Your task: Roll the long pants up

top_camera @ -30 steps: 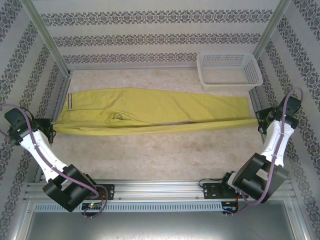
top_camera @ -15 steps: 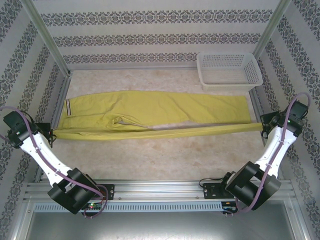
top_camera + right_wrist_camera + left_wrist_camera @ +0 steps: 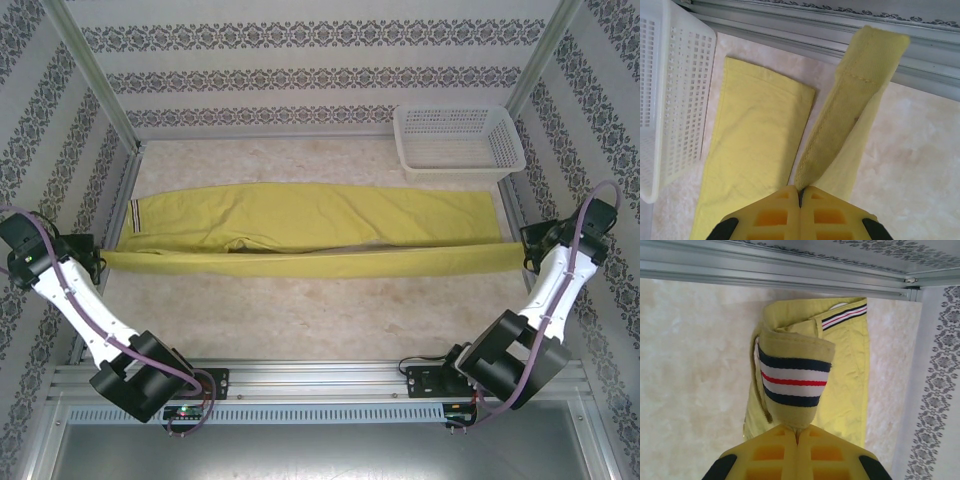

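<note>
Top external view: soft mustard-lime long pants [image 3: 300, 215] are seen stretched lengthwise across the mottled table [image 3: 300, 320]. The navy-white-red striped waistband [image 3: 794, 381] is clamped by the left gripper [image 3: 797, 432]; a stitched leg cuff [image 3: 872, 50] is clamped by the right gripper [image 3: 800, 192].

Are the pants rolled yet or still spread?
Spread, unrolled: the long pants lie full length, near edge stretched between left gripper and right gripper.

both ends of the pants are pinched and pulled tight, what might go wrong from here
1. The left pincer grips just a fold of waistband and the right pincer a thin edge of one leg; the taut pants may slip free.
2. The other leg lies flat beside the basket, so the fold may land skewed or snag there.
</note>
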Available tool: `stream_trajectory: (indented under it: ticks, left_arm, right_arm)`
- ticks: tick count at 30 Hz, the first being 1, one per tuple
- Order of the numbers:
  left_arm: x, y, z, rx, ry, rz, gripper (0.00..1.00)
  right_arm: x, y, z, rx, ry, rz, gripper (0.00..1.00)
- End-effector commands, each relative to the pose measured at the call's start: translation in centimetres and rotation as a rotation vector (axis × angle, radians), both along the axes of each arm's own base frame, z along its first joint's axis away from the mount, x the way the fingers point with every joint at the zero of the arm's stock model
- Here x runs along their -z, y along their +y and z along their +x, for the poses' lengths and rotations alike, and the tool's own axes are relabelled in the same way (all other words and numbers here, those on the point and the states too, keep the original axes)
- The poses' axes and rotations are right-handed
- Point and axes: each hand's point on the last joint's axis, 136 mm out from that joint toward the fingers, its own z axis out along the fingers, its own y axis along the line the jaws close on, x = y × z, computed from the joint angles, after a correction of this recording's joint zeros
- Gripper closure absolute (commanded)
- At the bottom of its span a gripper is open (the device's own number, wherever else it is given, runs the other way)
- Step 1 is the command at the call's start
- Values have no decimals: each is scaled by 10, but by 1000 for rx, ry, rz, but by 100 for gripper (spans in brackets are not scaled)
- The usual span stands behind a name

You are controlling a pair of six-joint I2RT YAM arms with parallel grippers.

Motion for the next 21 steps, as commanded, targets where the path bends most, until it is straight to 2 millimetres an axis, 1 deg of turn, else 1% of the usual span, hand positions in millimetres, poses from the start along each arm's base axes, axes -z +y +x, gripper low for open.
stream_trajectory:
  ticks: [1,4,8,12,16,21]
  left_arm:
    - [-37,37,16,-69,-117,139,100]
    - [-38,43,24,-66,-136,131,100]
    - [-47,49,42,-35,-215,137,100]
    - [-52,57,51,-29,-241,149,100]
    - [-52,65,63,-9,-255,143,100]
    - [-50,74,78,10,-263,141,100]
  right_arm:
    - [-34,-33,20,50,-82,-127,100]
    - [-36,-35,33,35,-92,-127,100]
    - [-39,-34,55,3,-92,-145,100]
    - [-36,-33,74,-23,-79,-147,100]
    - [-33,-34,86,-33,-70,-160,100]
    - [-29,-40,96,-43,-47,-167,100]
